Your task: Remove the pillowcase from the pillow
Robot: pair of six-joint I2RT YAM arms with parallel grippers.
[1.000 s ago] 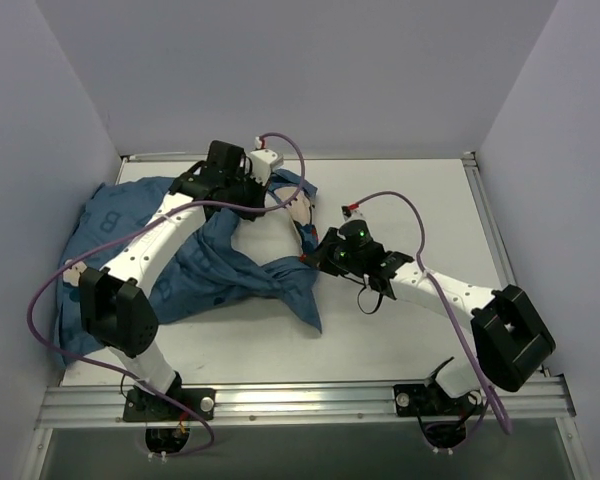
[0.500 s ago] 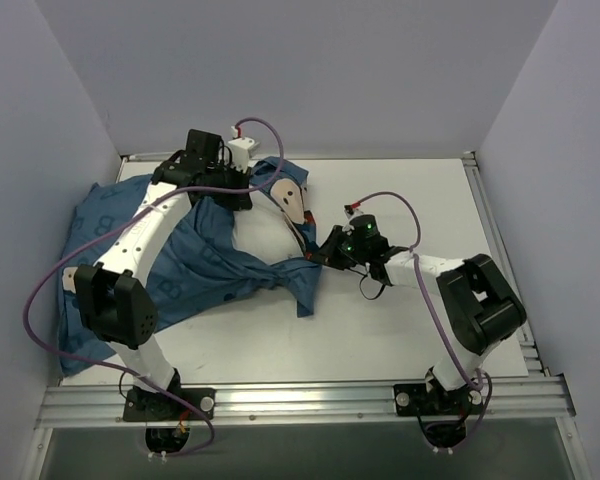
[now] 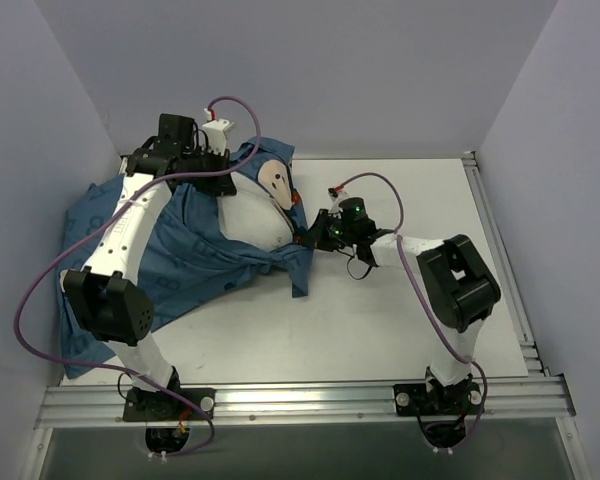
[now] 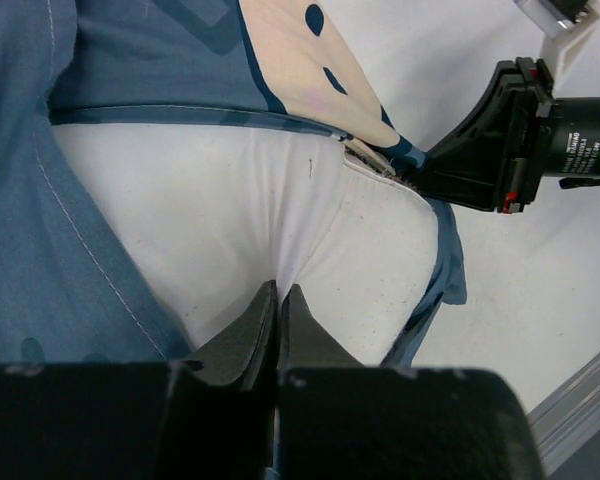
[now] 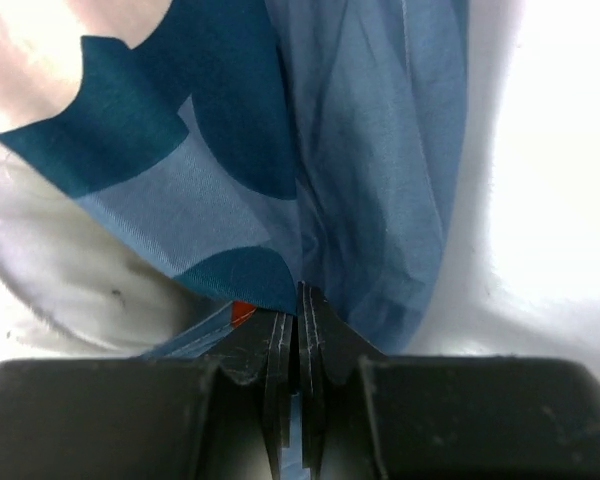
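The blue pillowcase with its cartoon print lies bunched on the left of the table. The white pillow shows through its open end. My left gripper is at the back left and is shut on a pinch of the white pillow, as the left wrist view shows. My right gripper is shut on the pillowcase's open edge, with its tips closed on the blue fabric. The right gripper also shows in the left wrist view, holding the hem.
Grey walls close in the table on the left, back and right. A metal rail runs along the near edge. Purple cables loop off both arms.
My left gripper has moved back and left, still pinching the pillow. My right gripper has shifted back with the hem, its arm folding. More white pillow shows at the opening.
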